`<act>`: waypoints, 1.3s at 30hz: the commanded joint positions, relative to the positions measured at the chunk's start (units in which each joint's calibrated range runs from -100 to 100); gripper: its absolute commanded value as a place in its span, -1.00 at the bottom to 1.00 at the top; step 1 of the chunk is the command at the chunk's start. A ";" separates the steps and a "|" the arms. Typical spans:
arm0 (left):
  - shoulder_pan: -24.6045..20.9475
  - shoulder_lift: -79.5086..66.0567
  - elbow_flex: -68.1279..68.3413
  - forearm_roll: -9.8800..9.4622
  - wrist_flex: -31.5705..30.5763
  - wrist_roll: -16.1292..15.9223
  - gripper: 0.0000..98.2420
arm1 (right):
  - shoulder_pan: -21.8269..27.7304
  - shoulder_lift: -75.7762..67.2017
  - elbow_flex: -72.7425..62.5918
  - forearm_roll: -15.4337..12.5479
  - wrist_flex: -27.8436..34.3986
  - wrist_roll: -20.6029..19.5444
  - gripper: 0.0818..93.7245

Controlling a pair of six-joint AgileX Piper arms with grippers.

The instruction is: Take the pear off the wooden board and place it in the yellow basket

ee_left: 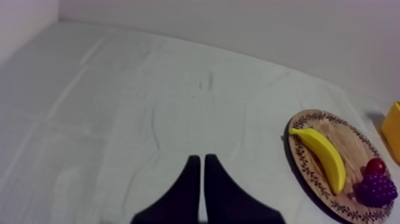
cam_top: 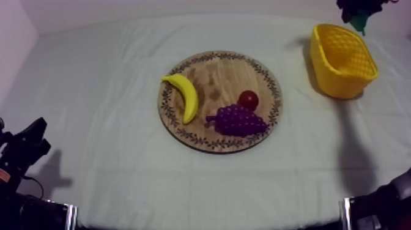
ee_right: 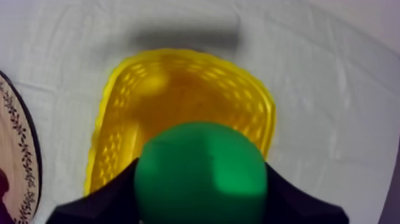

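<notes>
The green pear (ee_right: 199,179) hangs directly over the yellow basket (ee_right: 119,119), with my right gripper (ee_right: 202,193) shut on it, one black finger on each side. From above, that gripper (cam_top: 356,11) is at the far right, just beyond the basket (cam_top: 342,58), and a bit of the green pear (cam_top: 360,25) shows under it. My left gripper (ee_left: 199,159) is low at the left side over bare cloth, fingers together in a narrow wedge with nothing held. In the top view the left gripper (cam_top: 27,144) rests near the left edge.
The round wooden board (cam_top: 211,70) lies mid-table with a banana (cam_top: 186,95), a small red fruit (cam_top: 248,99) and a bunch of grapes (cam_top: 237,120) on it. Part of my right arm (cam_top: 385,202) sits at the lower right edge. Open cloth lies between board and basket.
</notes>
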 commanded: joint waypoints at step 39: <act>-0.01 0.00 -0.02 -0.02 0.00 0.02 -1.00 | 0.95 -32.84 26.80 -6.55 -25.57 -9.20 -0.11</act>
